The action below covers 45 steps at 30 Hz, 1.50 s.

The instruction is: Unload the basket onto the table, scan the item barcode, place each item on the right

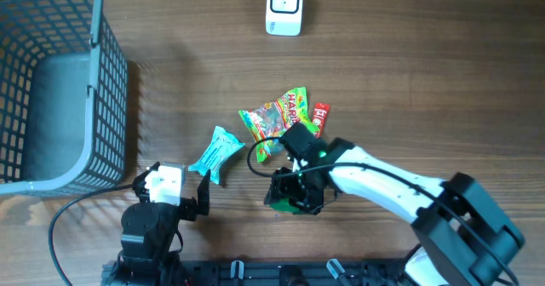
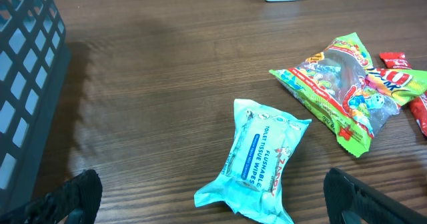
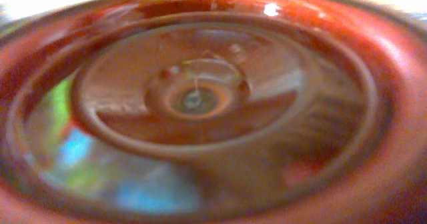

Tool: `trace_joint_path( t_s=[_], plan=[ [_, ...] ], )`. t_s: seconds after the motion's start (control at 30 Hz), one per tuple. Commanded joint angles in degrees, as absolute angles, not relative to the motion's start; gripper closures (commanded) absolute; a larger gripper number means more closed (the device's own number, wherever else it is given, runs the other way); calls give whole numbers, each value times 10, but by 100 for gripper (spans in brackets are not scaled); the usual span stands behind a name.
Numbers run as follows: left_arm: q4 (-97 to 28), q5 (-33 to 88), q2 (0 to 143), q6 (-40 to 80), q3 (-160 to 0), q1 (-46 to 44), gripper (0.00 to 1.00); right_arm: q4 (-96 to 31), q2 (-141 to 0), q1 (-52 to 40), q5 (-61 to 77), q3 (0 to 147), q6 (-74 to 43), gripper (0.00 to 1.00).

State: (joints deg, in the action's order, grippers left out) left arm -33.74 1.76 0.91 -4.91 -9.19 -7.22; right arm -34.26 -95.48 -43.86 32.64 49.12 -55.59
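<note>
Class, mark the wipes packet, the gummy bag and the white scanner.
wipes packet [image 2: 260, 154]: left wrist view, blue label.
gummy bag [image 2: 340, 84]: left wrist view, printed front.
white scanner [image 1: 284, 5]: overhead view, top face.

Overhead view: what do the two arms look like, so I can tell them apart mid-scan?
The left arm is black with a white wrist block, black fingers and a black cable looping beside it. The right arm has a curved white link between bulky black joints, a thin black cable looping near its wrist.
</note>
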Motion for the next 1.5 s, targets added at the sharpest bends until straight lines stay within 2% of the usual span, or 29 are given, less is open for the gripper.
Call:
trace_joint_path(
  t_s=[0.0,0.1,0.2,0.33,0.4,0.57,0.73,0.87,1.0,1.2,1.3,1.33,1.47],
  plan=[
    [-336,14,9,-58,-88,-76,0,-339,-901,-402,505,506,-433,44],
    [-336,14,9,-58,-88,-76,0,-322,-877,-370,662,506,-318,41],
    [-336,14,9,-58,-88,-76,0,-272,-875,-353,750,506,-236,41],
    [-336,14,9,-58,-88,-76,0,-105,-875,-352,868,506,-216,40],
    [-336,14,9,-58,-88,-76,0,3,-875,-352,916,506,-229,40],
    [-336,14,9,-58,-88,-76,0,205,-875,-352,927,506,-340,40],
    [-336,14,9,-58,-88,-76,0,287,-875,-352,927,506,-391,40],
    [-336,14,9,-58,-88,-76,0,287,-881,-348,848,506,-377,34],
    [-336,14,9,-58,-88,-76,0,284,-896,-317,731,506,-348,38],
    [-336,14,9,-58,-88,-76,0,279,-902,-261,564,506,-277,37],
    [-336,14,9,-58,-88,-76,0,263,-906,-248,412,507,-253,32],
    [-336,14,9,-58,-88,-76,0,263,-912,-244,370,509,-253,28],
    [-336,14,9,-58,-88,-76,0,210,-957,-227,326,573,-222,27]
  ],
)
